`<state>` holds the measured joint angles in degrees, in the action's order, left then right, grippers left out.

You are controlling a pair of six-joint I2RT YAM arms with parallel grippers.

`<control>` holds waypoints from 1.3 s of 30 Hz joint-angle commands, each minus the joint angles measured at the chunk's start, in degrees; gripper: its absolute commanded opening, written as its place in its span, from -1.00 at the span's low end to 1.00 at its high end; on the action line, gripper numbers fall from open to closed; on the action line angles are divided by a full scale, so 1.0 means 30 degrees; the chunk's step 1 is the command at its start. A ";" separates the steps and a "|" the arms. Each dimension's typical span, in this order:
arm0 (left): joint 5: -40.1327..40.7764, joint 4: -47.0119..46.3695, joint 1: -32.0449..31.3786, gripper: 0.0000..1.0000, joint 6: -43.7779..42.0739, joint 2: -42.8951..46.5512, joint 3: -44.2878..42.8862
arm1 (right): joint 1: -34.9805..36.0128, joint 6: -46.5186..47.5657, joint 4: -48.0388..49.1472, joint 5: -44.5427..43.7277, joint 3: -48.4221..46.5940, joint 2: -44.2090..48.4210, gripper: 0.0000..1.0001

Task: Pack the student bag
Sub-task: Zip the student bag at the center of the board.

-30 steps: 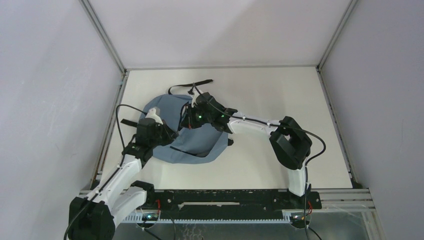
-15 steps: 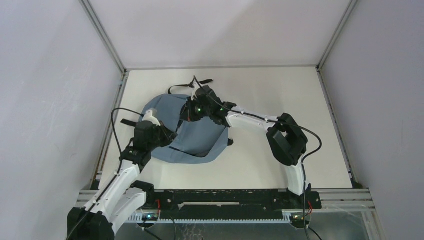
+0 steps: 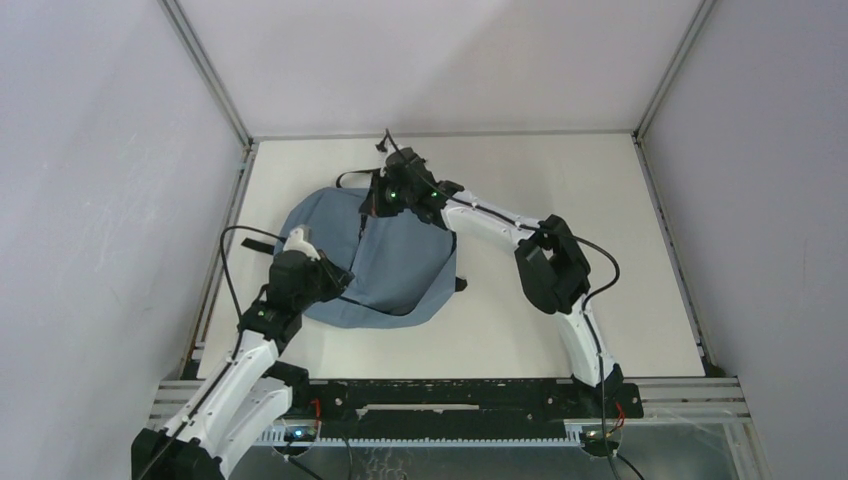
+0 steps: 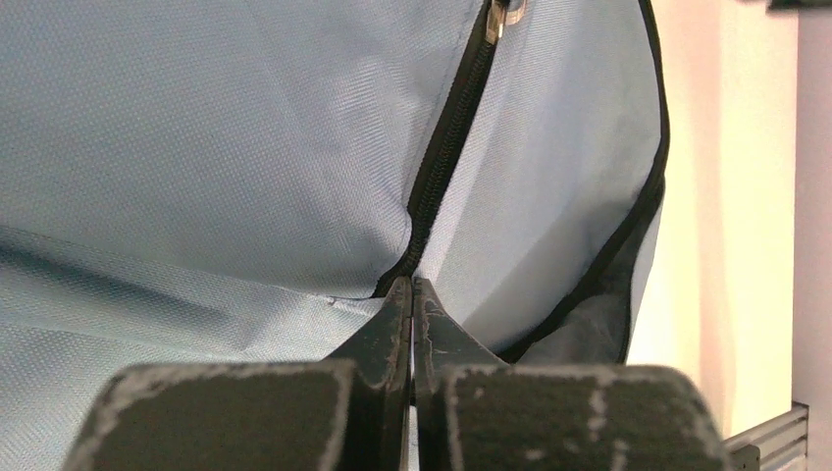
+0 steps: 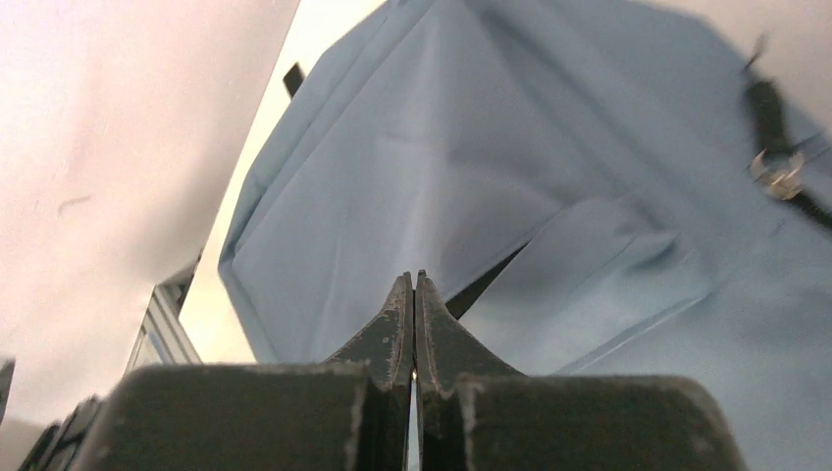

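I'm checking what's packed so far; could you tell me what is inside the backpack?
Nothing inside shows. The backpack presents only blue cloth and a black zipper; its interior is covered by its own fabric.

Student bag (image 3: 400,265) recorded as slate-blue, with a fine woven texture. Zipper (image 4: 446,157) and straps (image 3: 352,176) noted black. Table (image 3: 560,180) seen cream-white. Left pincer (image 4: 412,294) and right pincer (image 5: 413,289) noted black, scuffed grey.
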<state>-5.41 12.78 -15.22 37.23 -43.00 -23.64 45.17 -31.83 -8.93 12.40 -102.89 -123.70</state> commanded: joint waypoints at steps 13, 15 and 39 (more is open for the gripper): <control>0.0230 0.2626 -0.1155 -1.00 0.1719 0.1624 0.1328 | -0.3402 -0.0023 -0.1333 -0.1235 -0.7917 -0.4564 -1.00; 0.0333 0.2738 -0.1270 -1.00 0.1766 0.1843 0.1334 | -0.3658 -0.0207 -0.1774 -0.1151 -0.8959 -0.5214 -1.00; 0.1720 0.4148 -0.3116 -0.35 -0.3197 -0.0410 -0.5347 | -0.5909 0.0369 0.3208 -0.1799 1.0108 0.8774 0.41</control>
<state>-1.72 23.70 -21.28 35.09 -41.54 -32.53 29.36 -32.08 -6.37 7.84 -81.89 -107.77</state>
